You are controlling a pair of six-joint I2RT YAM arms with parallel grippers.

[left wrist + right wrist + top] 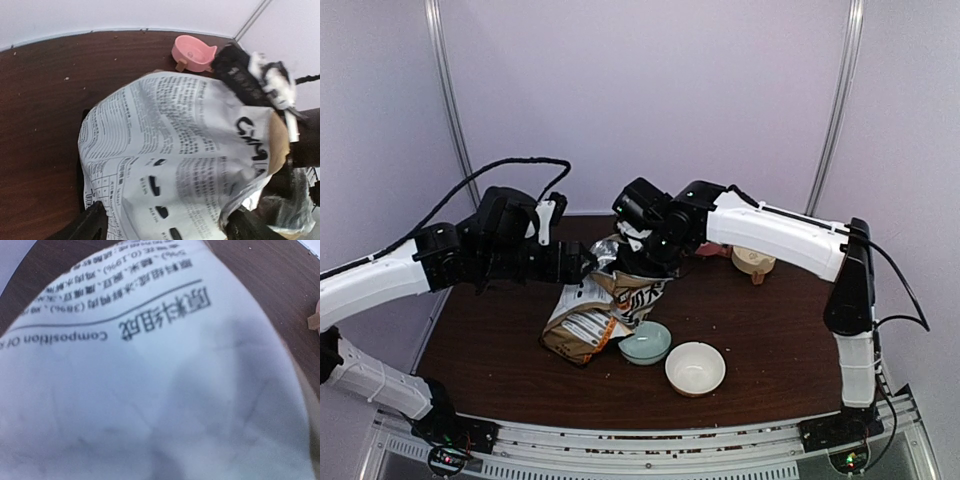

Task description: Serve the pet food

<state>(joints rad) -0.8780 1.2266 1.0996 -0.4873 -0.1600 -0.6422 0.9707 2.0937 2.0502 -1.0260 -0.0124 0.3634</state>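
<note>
The right gripper [640,255] is pinched together on the raised top edge of a brown paper bag [592,322] that carries a white panel of black print. Its own camera sees mostly that panel, blurred and very close, with Chinese characters and the word "Composition" upside down. The left gripper [167,226] has its jaws spread wide, one black finger [93,223] low on each side of the bag's bulging white face. Whether the fingers press the paper or only flank it cannot be told. In the top view the two arms meet over the bag from left and right, their grippers close together at its upper end.

The brown paper bag leans, its top lifted toward the back and its bottom resting on the dark brown wooden table [770,320]. Just beside the bag's lower end, on the near side, sits a pale green round ceramic bowl [645,357]. A cream-white round bowl [696,389] sits right against it on the right. Toward the back right of the table, behind the right arm, stands a small pink plastic dish [192,54] on tan feet, well apart from both bowls.

The pet food cannot be seen in any view, and the bag's paper hides whatever is inside
</note>
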